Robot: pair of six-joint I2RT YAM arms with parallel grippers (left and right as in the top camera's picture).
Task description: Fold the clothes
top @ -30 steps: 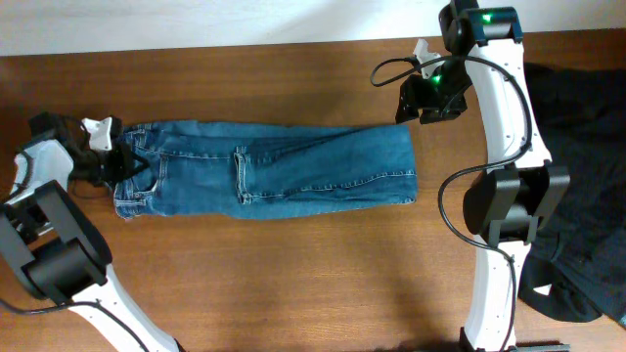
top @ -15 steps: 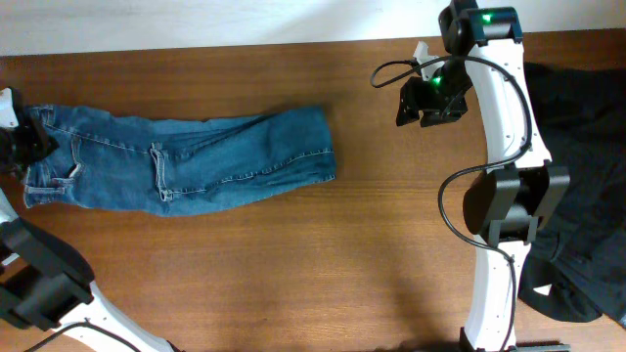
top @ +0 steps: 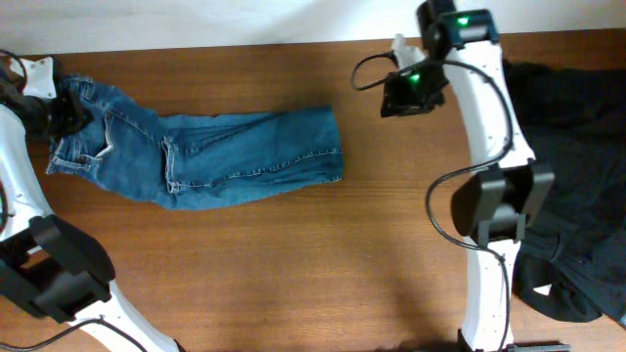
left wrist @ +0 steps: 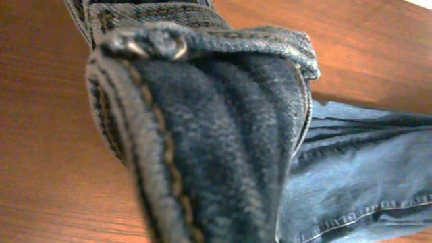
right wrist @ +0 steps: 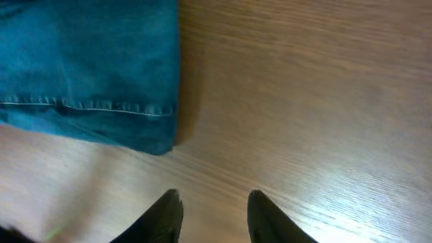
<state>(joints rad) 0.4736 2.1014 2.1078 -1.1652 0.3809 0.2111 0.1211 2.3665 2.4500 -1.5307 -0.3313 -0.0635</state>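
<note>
A pair of blue jeans [top: 215, 154] lies folded lengthwise across the left half of the table, waistband at far left, leg hems at the middle. My left gripper [top: 61, 106] is shut on the waistband, which fills the left wrist view [left wrist: 202, 121]; the jaws themselves are hidden by denim. My right gripper [top: 399, 93] hovers open and empty right of the leg hems. In the right wrist view the hem end of the jeans [right wrist: 94, 67] lies ahead and left of the open fingers [right wrist: 212, 202].
A heap of dark clothes [top: 577, 166] lies at the right edge of the table, behind the right arm's base. The wall runs along the table's far edge.
The left gripper dragged the jeans far to the left, then brought the waistband slightly back right and toward the far edge. The right gripper shifted a little left.
</note>
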